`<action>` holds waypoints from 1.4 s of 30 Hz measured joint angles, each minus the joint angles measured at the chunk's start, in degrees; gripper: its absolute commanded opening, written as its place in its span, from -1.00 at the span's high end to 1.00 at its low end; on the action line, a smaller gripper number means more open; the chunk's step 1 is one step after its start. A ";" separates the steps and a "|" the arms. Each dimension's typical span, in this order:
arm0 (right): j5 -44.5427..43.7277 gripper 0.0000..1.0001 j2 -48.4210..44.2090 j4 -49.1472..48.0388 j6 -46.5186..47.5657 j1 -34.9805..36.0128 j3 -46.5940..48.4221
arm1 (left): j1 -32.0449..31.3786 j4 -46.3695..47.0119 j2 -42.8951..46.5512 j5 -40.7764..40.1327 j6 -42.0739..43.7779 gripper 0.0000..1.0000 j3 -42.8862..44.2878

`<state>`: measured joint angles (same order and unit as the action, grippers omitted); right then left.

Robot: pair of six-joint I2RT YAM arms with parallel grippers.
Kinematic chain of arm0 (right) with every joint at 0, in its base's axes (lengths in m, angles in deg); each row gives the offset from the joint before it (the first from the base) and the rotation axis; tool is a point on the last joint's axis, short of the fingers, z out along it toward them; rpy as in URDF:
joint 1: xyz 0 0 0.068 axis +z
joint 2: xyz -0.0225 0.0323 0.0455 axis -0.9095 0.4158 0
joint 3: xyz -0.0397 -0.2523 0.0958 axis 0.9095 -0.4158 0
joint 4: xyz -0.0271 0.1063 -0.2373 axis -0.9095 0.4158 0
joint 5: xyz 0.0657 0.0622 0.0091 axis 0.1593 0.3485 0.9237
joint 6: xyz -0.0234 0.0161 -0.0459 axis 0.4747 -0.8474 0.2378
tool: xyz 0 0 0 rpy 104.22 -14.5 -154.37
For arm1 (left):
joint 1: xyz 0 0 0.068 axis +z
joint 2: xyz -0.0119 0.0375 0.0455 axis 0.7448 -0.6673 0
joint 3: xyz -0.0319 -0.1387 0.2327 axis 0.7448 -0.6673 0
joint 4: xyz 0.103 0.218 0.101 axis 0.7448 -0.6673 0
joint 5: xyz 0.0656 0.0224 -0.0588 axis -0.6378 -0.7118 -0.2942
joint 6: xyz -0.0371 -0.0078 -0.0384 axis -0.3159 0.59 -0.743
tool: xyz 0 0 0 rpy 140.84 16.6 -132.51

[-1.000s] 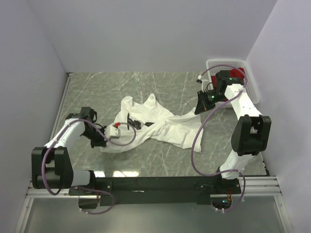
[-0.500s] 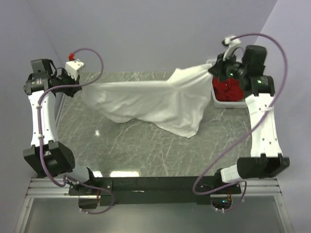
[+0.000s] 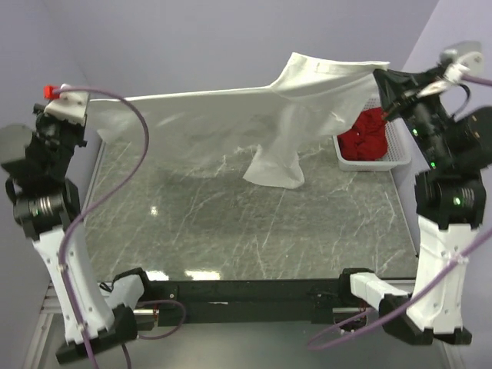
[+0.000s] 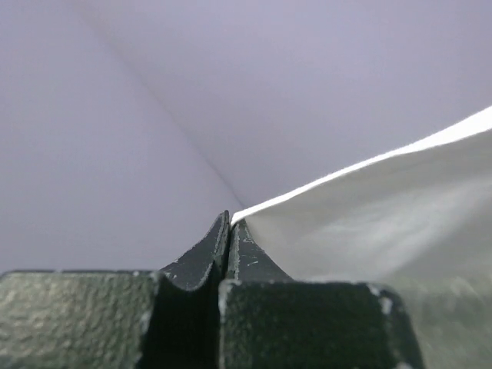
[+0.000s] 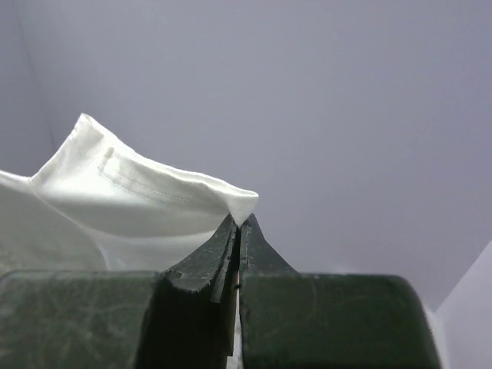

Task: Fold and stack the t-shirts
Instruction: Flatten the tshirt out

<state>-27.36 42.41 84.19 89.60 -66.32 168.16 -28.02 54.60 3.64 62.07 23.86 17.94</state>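
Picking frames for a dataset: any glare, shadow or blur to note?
Top external: the white t-shirt casts a soft shadow on the table, with glare patches near its front edge. Left wrist: cloth at the left gripper looks soft-focused. Right wrist: hem stitching reads clearly.

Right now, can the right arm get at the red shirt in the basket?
Probably not yet: the right claw is shut on the white shirt, held high. The red shirt lies close by in the basket.
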 measured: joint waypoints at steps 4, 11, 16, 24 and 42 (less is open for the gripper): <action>-1.68 1.00 -6.34 -1.38 -1.42 0.00 0.13 | 0.07 3.74 7.50 -5.16 -0.11 0.99 -1.33; -3.61 1.00 -13.20 -4.13 -1.29 -0.02 7.17 | -2.14 8.94 9.55 -13.27 1.70 0.99 3.10; -3.50 1.00 -13.11 -7.87 0.94 -0.02 10.12 | -2.47 10.21 8.50 -14.43 6.75 0.99 6.97; 2.32 1.00 -4.11 -13.22 3.34 0.07 -1.51 | -2.49 5.66 7.37 -12.59 15.34 0.99 -0.79; 0.17 1.00 42.21 -19.32 15.67 9.90 -19.21 | -9.03 5.49 -40.44 -14.32 12.70 0.99 -18.34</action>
<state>-27.19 84.62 64.87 105.27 -56.42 148.95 -37.05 60.09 -36.80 47.75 36.56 -0.40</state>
